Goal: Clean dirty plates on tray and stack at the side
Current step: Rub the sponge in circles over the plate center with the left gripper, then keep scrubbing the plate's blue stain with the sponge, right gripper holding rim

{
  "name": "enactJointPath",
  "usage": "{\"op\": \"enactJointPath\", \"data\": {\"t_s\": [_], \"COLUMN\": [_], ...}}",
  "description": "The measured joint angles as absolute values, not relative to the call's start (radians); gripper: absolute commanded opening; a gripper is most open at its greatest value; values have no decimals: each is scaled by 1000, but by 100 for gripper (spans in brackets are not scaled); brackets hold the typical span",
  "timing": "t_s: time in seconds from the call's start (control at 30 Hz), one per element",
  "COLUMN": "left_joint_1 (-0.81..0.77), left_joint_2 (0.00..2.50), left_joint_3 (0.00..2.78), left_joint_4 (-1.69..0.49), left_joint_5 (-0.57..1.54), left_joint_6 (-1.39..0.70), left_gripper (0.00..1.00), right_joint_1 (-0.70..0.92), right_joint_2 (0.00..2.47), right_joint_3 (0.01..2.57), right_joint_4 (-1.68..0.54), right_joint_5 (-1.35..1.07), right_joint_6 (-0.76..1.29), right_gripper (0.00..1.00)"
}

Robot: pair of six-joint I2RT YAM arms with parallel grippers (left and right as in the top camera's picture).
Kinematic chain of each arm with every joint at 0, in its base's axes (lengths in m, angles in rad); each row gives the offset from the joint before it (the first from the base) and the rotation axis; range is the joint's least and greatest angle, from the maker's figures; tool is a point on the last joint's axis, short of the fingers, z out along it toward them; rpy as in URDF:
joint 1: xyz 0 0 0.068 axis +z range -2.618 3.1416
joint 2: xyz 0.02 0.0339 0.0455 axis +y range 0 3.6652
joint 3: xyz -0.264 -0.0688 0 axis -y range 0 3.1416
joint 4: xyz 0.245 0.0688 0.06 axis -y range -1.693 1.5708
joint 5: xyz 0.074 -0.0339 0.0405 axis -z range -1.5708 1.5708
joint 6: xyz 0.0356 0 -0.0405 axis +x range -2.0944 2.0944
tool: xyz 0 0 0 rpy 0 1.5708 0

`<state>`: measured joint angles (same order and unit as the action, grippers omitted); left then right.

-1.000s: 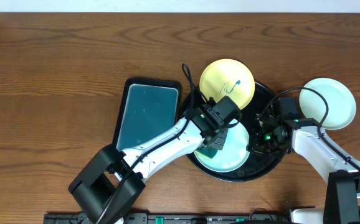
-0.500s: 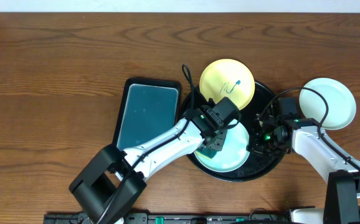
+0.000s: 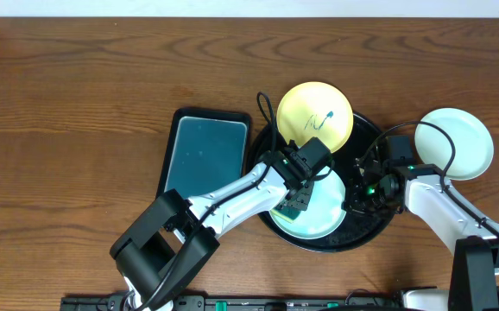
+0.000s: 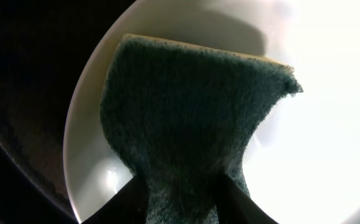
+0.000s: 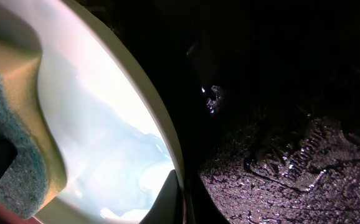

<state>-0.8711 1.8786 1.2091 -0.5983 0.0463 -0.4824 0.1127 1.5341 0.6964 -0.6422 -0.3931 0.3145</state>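
A mint-white plate (image 3: 323, 212) lies on the round black tray (image 3: 375, 226). My left gripper (image 3: 300, 200) is part open around a sponge (image 4: 186, 124), dark green side up, pressed flat on that plate (image 4: 329, 112). My right gripper (image 3: 355, 200) is shut on the plate's right rim (image 5: 161, 118); one finger (image 5: 167, 199) lies inside the rim. A pale yellow plate (image 3: 315, 117) with a teal scribble rests on the tray's far edge. A second mint-white plate (image 3: 454, 143) lies on the wood at the right.
A rectangular teal tray (image 3: 205, 160) with a dark rim lies left of the black tray. Brown wood tabletop (image 3: 85, 112) stretches to the left and back. Cables loop over both arms above the tray.
The left arm's elbow has swung a little to the right. The sponge has barely shifted on the plate. The right arm has not moved.
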Motion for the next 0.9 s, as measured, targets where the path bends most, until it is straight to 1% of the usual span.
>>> {"op": "enactJointPath", "data": {"t_s": [0.1, 0.17, 0.23, 0.37, 0.6, 0.63, 0.7, 0.73, 0.9], "left_joint_1": [-871, -871, -871, -871, -871, -871, -871, -871, -871], "left_joint_2": [1879, 1879, 1879, 1880, 1901, 1902, 1902, 1902, 1902], "left_joint_3": [1209, 1209, 1209, 1209, 1209, 1209, 1209, 1209, 1212], "left_joint_4": [-598, -598, -597, -595, -587, -586, -586, -584, -580], "left_joint_5": [47, 47, 47, 47, 51, 50, 50, 51, 54], "left_joint_6": [-483, -485, -484, -483, -492, -494, -499, -504, -498], "left_gripper": [39, 34, 33, 35, 36, 33, 14, 8, 8], "right_joint_1": [113, 113, 113, 113, 113, 113, 113, 113, 113], "right_joint_2": [1534, 1534, 1534, 1534, 1534, 1534, 1534, 1534, 1534], "right_joint_3": [696, 696, 696, 696, 696, 696, 696, 696, 696], "right_joint_4": [-642, -642, -642, -642, -643, -643, -643, -643, -643], "right_joint_5": [-393, -393, -393, -393, -393, -393, -393, -393, -393], "right_joint_6": [315, 315, 315, 315, 315, 315, 315, 315, 315], "right_gripper": [1, 1, 1, 1, 1, 1, 1, 1, 1]}}
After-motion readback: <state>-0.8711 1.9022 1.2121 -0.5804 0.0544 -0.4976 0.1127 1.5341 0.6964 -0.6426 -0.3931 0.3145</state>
